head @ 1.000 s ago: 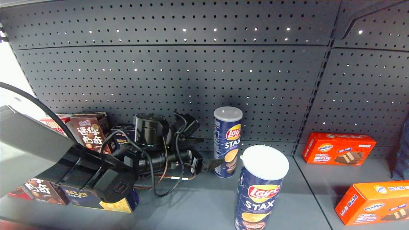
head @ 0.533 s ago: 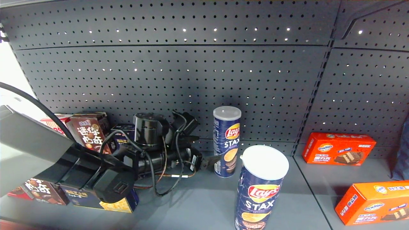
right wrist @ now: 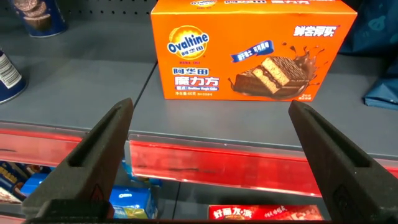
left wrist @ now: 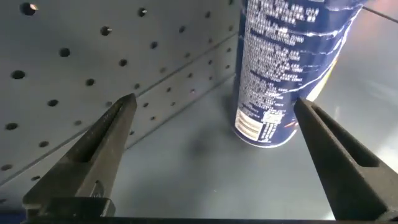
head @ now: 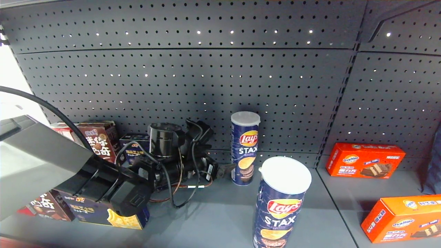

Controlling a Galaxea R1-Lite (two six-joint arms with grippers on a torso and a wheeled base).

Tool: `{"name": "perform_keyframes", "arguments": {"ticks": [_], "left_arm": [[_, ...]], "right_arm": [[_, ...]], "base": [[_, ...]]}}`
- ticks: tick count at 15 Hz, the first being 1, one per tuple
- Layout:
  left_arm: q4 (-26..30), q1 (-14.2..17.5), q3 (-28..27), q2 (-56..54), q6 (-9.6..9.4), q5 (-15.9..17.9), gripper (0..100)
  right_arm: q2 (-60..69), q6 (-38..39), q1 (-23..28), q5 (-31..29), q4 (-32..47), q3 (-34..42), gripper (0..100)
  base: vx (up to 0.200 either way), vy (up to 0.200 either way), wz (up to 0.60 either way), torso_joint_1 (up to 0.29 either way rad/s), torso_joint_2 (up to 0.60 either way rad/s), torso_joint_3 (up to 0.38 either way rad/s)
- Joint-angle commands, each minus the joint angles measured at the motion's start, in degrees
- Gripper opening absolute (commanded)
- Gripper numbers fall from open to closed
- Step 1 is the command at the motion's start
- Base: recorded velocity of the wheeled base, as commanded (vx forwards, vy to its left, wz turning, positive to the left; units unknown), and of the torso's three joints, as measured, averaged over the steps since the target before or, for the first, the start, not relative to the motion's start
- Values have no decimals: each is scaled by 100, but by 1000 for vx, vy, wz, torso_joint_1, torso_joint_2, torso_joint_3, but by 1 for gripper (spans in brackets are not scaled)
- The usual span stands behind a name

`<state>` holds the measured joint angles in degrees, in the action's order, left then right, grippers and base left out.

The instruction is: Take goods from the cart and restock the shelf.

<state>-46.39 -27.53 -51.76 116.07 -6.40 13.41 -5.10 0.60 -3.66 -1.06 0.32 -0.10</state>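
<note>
Two chip cans are counted on the grey metal shelf [head: 213,213], both tall navy cylinders capped with white plastic lids. The rear can [head: 245,148] is stood upright close to the perforated back panel [head: 193,79], and the front can [head: 280,203] is stood upright nearer the shelf's front edge, apart from the first. Two orange cardboard boxes are laid flat on the right: one [head: 365,160] by the back panel and one [head: 403,217] toward the front. On the left, two brown cartons [head: 100,139] [head: 48,206] and two navy cartons [head: 132,148] [head: 103,215] are seen, partly hidden by the arm. The left hand [left wrist: 214,104] is held low over the shelf just beside the rear can, with its dark wedge-shaped fingers [left wrist: 93,155] spread and nothing pinched between them. The right hand [right wrist: 211,107] is likewise spread wide and empty, and is faced toward an orange box [right wrist: 252,46] above a red strip [right wrist: 217,162] along the shelf's edge. Points of light are shown through the panel's round holes.
</note>
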Motion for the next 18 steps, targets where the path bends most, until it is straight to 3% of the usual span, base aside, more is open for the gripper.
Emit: {"name": "perform_keyframes", "arguments": {"ticks": [1,10,11,12,18], "left_arm": [[-20,54,-27,74,-2,-23,100],[-46,186,-18,30,-28,-67,100],[-116,213,8,39,-300,-392,100],[-116,213,35,30,-371,-436,100],[-116,160,-1,74,-388,-866,100]], "right_arm": [[-9,2,-3,1,3,1,100],[-9,2,-3,1,3,1,100],[-9,2,-3,1,-5,1,100],[-9,2,-3,1,3,1,100],[-9,2,-3,1,-5,1,100]], "base": [[0,0,0,0,0,0],[0,0,0,0,0,0],[0,0,0,0,0,0],[0,0,0,0,0,0],[0,0,0,0,0,0]]}}
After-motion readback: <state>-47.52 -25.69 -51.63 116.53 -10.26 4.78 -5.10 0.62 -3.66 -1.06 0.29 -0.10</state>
